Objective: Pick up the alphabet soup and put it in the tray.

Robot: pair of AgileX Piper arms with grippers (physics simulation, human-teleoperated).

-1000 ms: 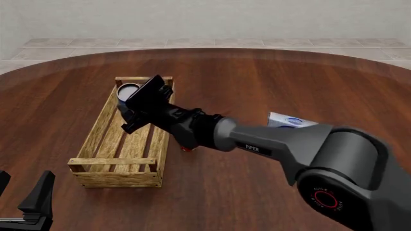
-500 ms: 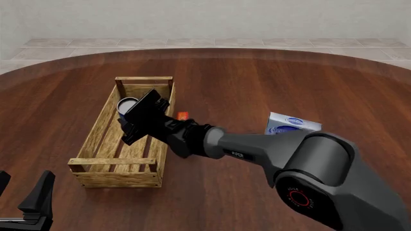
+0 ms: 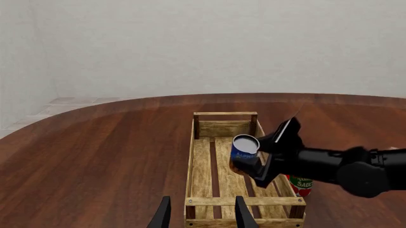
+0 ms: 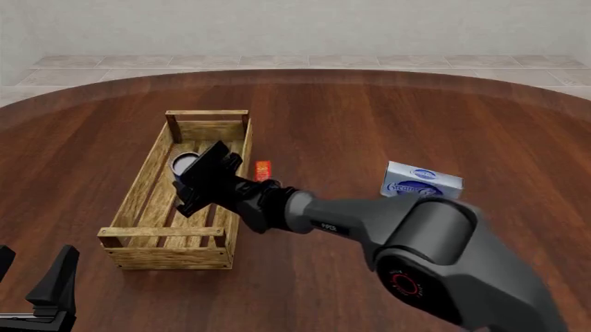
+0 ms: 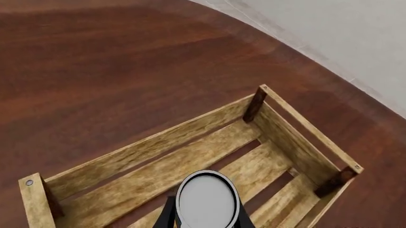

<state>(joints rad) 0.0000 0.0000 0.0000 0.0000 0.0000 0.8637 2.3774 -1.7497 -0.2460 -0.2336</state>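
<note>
The left gripper (image 3: 201, 216) showed two dark fingers (image 3: 163, 216) held apart, with nothing between them, short of the near end of the tray (image 3: 201, 164) and to its left. The tray lay lengthwise on the brown worktop (image 3: 101, 147). Over the tray, the right gripper (image 3: 255, 159) clamped the alphabet soup (image 3: 244, 151), its pale top visible. A red-and-green can (image 3: 300, 184) stood just beside the tray's outer wall, partly hidden by the right arm.
</note>
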